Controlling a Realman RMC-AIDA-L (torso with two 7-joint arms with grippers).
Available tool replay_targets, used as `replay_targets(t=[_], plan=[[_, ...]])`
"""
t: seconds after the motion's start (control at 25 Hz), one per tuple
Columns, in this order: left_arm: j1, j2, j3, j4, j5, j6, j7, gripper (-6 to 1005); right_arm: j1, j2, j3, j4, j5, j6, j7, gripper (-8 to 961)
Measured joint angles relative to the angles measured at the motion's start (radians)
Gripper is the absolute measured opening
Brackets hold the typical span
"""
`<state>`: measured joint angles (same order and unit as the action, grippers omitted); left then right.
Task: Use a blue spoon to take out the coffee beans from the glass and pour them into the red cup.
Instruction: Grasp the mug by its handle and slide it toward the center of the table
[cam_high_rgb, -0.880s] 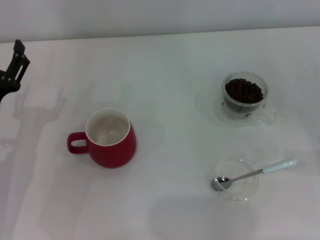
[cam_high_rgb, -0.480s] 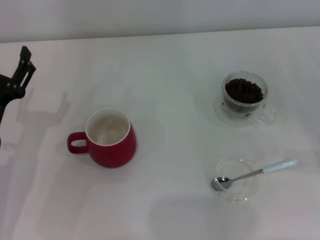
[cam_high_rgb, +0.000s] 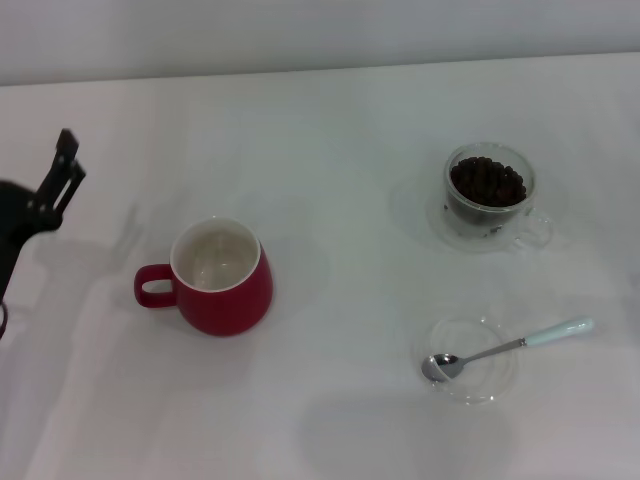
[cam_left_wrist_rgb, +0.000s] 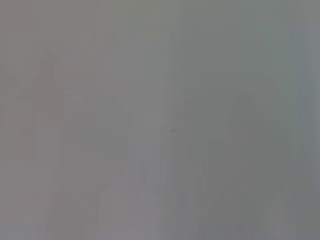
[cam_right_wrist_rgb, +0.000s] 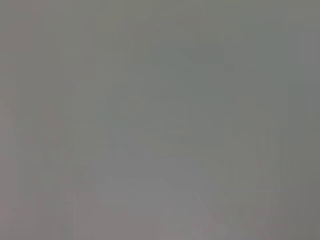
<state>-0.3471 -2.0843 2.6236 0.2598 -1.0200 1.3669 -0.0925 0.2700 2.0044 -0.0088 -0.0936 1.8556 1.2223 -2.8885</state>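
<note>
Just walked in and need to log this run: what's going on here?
Nothing is being handled yet. The left end effector hangs at the table's left edge, apart from the red cup, which looks empty. The coffee beans are all in the glass at far right. The blue spoon lies untouched, its bowl in a clear saucer nearer the robot. The right arm is out of view.
</note>
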Motion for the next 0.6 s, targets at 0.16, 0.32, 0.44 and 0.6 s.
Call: replay_targets(t=[0.16, 0.32, 0.44, 0.6], plan=[[0.058, -0.001, 0.008, 0.005, 0.000, 0.038, 0.005, 880, 0.000, 0.001, 0.000, 0.005, -0.001, 0.006, 0.001, 840], [0.155, -0.002, 0.035, 0.006, 0.000, 0.127, 0.009, 879, 0.000, 0.001, 0.011, -0.002, 0.005, 0.005, 0.002, 838], [0.224, -0.001, 0.047, 0.002, 0.000, 0.176, 0.009, 879, 0.000, 0.000, 0.013, -0.012, 0.012, 0.009, 0.002, 836], [0.284, -0.001, 0.066, -0.010, 0.000, 0.179, 0.009, 879, 0.001, 0.000, 0.020, -0.008, 0.031, 0.019, 0.005, 835]])
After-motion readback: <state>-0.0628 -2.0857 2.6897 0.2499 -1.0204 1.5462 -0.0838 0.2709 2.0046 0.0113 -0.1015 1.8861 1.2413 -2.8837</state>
